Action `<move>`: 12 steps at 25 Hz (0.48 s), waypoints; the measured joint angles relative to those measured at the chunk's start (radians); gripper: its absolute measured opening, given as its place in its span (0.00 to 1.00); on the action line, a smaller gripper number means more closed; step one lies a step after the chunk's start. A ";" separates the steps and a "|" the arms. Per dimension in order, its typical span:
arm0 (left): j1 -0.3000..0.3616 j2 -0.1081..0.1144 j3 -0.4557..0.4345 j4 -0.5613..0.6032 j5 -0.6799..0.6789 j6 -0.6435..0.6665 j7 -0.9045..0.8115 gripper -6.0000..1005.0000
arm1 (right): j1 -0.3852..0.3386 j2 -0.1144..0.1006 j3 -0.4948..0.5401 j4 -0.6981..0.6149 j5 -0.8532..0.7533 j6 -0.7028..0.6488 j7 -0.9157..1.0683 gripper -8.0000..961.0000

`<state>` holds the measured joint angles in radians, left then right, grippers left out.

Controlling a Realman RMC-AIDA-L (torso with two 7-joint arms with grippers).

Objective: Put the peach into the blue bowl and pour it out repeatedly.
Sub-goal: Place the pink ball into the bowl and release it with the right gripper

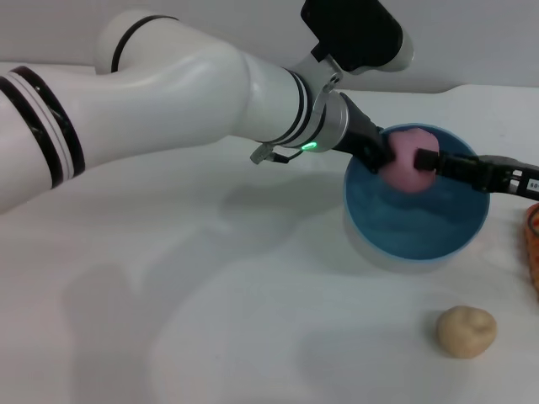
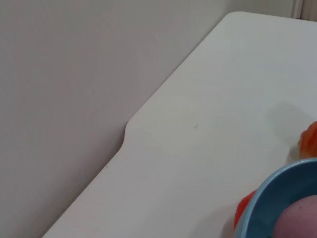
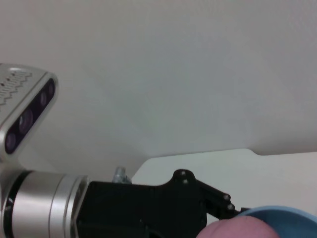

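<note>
Between left claw (image 1: 409,157) tips: peach (image 1: 405,164) (gripped)

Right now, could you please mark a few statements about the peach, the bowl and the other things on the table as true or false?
1. The left end effector holds the peach over the blue bowl. True.
2. The beige potato lies inside the bowl. False: it sits on the table, apart from the bowl and nearer the camera.
3. The bowl is turned upside down. False: its opening faces upward and its inside shows.
4. An orange-red thing shows at the right edge of the head view. True.
5. The right end effector reaches over the bowl from the right. True.
</note>
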<state>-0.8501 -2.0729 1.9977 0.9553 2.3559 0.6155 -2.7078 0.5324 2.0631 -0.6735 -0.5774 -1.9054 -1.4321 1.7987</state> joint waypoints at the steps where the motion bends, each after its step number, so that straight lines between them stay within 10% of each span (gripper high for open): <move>1: -0.001 0.000 0.000 0.000 0.000 0.000 0.000 0.01 | 0.002 -0.002 -0.002 -0.002 -0.005 -0.002 0.000 0.41; 12: 0.000 0.001 0.002 -0.002 -0.002 -0.005 0.004 0.01 | -0.007 -0.006 0.032 -0.005 0.024 0.020 -0.019 0.54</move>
<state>-0.8501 -2.0724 2.0000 0.9528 2.3544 0.6109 -2.7033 0.5252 2.0571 -0.6417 -0.5826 -1.8810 -1.4123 1.7799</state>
